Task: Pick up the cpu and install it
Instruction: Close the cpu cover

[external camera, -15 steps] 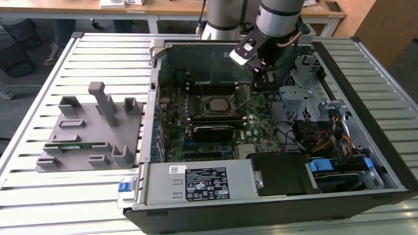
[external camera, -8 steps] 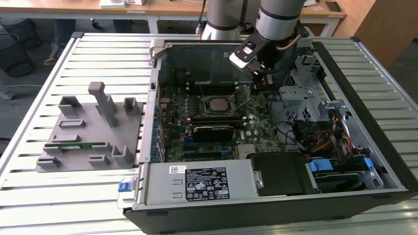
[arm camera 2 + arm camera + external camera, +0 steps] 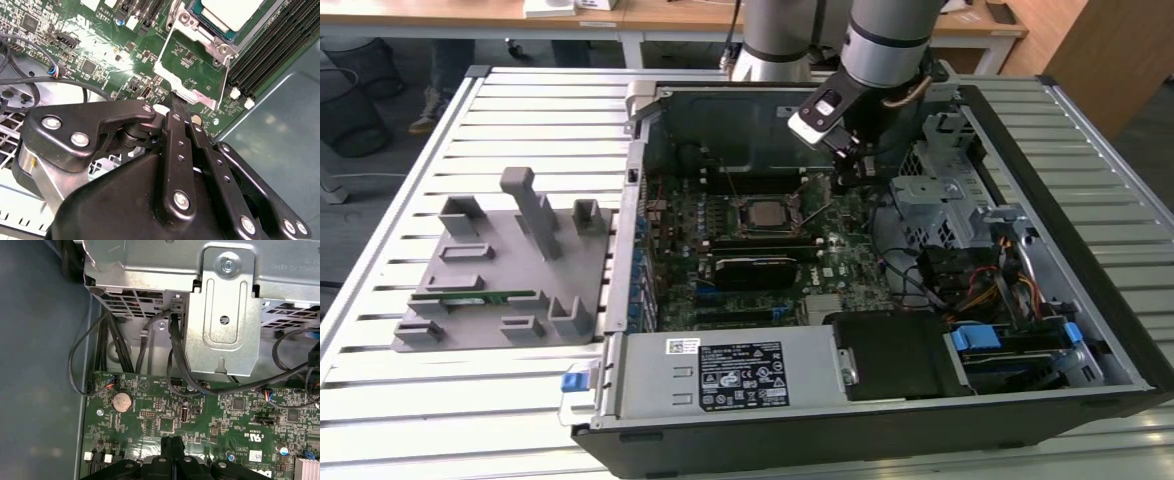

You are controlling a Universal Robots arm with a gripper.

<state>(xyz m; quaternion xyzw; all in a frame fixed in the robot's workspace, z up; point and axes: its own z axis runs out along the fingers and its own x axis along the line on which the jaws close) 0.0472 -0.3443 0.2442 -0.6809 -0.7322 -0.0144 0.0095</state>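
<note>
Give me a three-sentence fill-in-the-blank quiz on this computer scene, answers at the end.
The cpu lies in the motherboard's ___.
The hand is shut and holds ___.
The grey fixture stands outside the computer case, on the exterior view's ___.
Missing words: socket, nothing, left.

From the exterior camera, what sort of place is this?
Probably a robotics lab: an open desktop computer case on a slatted metal table, a robot arm above its motherboard, desks behind.
</note>
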